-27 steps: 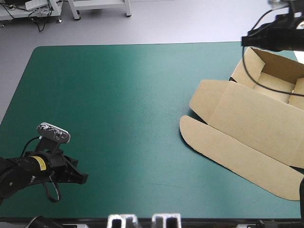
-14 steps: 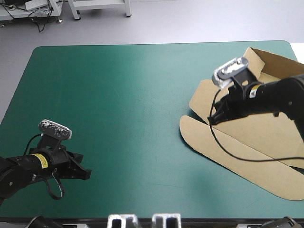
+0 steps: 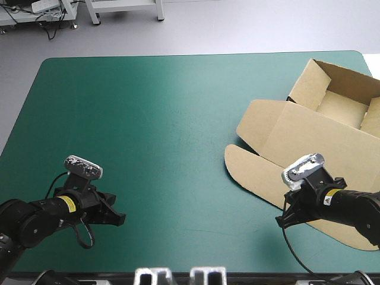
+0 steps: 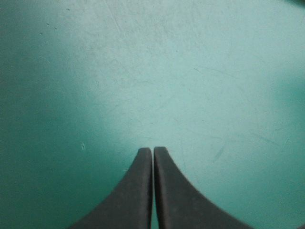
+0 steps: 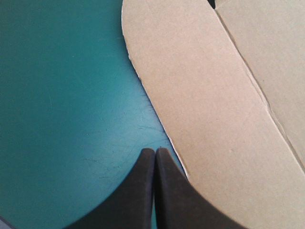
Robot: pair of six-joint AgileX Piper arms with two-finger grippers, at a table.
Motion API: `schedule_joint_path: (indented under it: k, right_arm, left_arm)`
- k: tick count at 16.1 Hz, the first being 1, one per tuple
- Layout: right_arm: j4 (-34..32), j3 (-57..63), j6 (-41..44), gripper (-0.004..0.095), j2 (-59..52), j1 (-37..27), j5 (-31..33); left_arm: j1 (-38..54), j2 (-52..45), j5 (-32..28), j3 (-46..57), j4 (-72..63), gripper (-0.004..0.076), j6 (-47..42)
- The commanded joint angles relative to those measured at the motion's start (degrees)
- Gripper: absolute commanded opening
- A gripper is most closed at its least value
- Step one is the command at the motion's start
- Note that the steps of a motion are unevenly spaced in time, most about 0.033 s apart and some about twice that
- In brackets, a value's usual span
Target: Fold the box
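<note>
Teal-green cover [image 3: 166, 107] holds the brown box [image 3: 320, 148]; right arm's yellow label [image 3: 328, 200] illegible.

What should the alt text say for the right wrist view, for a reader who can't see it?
The right gripper, shut, has its tip beside the curved edge of the box, whose brown flap lies flat on the teal-green cover. A crease runs along the board beyond.

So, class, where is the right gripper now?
In the high view, the right gripper is at the near right of the table, shut, its tip beside the curved flap of the box.
</note>
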Motion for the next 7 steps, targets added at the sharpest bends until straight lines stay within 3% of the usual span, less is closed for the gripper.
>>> schedule_joint_path:
  k: [1,7]
  right_arm:
    - [0.48,-0.58,-0.2,-0.0015,-1.05,0.13,-5.57]
    - [0.48,-0.58,-0.2,-0.0015,-1.05,0.13,-5.96]
  left_arm:
    - [-0.2,-0.18,-5.18,1.2,-2.05,-0.0004,0.05]
    - [-0.2,-0.18,-5.22,1.45,-1.84,-0.0004,0.26]
